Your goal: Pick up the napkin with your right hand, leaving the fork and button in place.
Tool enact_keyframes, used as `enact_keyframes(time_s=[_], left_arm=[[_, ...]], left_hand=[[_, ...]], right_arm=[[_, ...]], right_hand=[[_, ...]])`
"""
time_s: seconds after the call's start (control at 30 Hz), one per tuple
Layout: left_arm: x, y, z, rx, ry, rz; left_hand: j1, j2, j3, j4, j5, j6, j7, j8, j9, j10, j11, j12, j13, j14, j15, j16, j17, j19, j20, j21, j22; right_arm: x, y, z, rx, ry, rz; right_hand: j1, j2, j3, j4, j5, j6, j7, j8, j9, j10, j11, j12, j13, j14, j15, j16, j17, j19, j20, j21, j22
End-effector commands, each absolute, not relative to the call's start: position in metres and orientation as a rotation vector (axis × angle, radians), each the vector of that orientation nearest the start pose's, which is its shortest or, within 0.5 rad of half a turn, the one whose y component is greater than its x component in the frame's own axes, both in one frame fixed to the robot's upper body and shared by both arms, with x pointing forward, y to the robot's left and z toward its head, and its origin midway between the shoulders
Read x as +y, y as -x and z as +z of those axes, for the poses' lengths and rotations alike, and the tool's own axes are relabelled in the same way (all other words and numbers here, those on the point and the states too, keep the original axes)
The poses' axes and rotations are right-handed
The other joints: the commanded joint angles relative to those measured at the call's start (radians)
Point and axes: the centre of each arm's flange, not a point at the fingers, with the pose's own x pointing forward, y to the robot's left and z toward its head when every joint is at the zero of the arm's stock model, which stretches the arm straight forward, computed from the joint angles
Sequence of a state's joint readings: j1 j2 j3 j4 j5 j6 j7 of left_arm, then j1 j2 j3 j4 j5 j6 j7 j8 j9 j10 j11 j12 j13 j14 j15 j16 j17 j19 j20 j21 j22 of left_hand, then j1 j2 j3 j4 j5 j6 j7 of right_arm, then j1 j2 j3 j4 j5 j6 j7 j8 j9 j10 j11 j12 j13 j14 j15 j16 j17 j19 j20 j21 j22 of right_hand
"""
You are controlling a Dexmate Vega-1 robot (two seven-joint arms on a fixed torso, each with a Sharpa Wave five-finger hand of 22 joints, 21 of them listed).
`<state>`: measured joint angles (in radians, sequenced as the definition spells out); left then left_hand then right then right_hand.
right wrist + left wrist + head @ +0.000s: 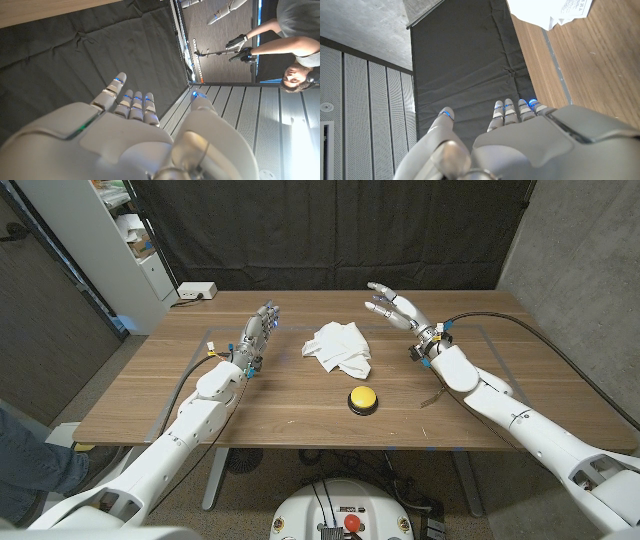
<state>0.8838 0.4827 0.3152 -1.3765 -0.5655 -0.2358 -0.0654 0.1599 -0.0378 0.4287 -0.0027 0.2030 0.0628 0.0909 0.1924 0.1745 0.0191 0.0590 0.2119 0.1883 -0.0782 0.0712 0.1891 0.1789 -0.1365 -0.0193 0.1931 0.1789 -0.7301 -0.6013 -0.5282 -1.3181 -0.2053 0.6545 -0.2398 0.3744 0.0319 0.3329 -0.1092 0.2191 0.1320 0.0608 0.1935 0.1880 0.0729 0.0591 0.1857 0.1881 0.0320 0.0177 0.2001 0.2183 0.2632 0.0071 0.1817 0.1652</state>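
Even, soft overhead light fills the head view; the table [300,395] shows clear wood grain with only faint, short shadows under the napkin [340,348] and the button [363,399]. The napkin is bright, nearly washed out in the left wrist view. Both wrist views blur each robot hand up close. A strong glare burns one corner of the right wrist view beside the person [295,45]

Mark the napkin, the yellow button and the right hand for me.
napkin [339,349], head view, middle of the crumpled white cloth.
yellow button [363,398], head view, top of the dome.
right hand [399,309], head view, the palm.
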Motion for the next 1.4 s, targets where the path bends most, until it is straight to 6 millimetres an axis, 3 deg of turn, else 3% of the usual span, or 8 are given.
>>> enact_keyframes(time_s=[0.03,1.4], left_arm=[[0.274,-0.642,-0.025,-0.594,-0.021,-0.259],[0.272,-0.637,-0.031,-0.585,-0.035,-0.269]], left_hand=[[0.0,0.01,0.0,-0.007,-0.003,0.003,0.002,0.0,0.005,0.005,0.002,0.008,0.005,-0.006,-0.003,-0.002,0.003,-0.006,0.0,0.004,0.003],[0.0,0.007,-0.007,-0.014,-0.003,0.004,0.004,-0.001,0.005,0.005,0.004,0.006,0.005,-0.007,-0.005,-0.002,0.003,-0.005,0.004,0.006,0.004]], right_arm=[[-0.201,-0.595,0.025,-1.144,0.855,0.212],[-0.172,-0.589,0.03,-1.111,1.107,0.23]], right_hand=[[0.014,-0.001,0.0,-0.009,0.007,-0.004,-0.003,-0.002,0.002,-0.007,-0.002,0.003,0.002,-0.003,0.002,-0.003,0.0,-0.007,-0.001,0.001,0.004],[0.017,0.002,-0.01,-0.012,-0.002,-0.046,0.004,-0.011,0.003,-0.052,0.003,-0.006,0.002,-0.039,0.014,-0.008,-0.004,-0.052,0.011,-0.005,0.004]])
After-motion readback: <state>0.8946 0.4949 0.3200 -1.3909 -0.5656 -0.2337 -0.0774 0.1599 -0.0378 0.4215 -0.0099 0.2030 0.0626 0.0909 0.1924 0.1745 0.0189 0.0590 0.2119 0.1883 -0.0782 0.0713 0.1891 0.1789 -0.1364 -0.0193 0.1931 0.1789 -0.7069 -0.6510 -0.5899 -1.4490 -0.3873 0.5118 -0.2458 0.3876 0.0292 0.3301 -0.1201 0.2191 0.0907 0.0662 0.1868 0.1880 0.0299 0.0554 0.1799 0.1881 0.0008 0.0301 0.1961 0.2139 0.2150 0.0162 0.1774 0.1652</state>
